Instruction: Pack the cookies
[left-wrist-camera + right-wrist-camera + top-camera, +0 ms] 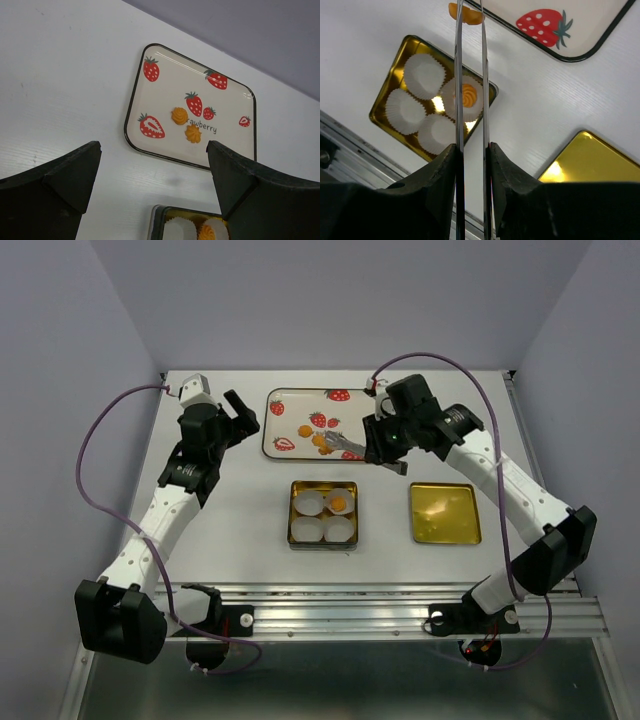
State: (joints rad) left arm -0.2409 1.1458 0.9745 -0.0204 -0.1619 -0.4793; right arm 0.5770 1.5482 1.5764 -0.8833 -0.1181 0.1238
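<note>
Right now the right hand (472,150) is pressed together on a pair of metal tongs (459,75), and the tong tips pinch one cookie (465,14) near the 6 o'clock rim of the strawberry tray (290,400). Two more cookies (179,116) (192,134) lie close together near the tray's middle. A fourth cookie (338,503) sits in the paper cup (346,492) at the 1 o'clock corner of the gold tin (293,515), which stands on the table (230,530) at 6 o'clock from the tray. The gold lid (445,512) lies at 3 o'clock from the tin. The left hand (243,412) is spread wide, holding nothing, at 9 o'clock from the tray.
</note>
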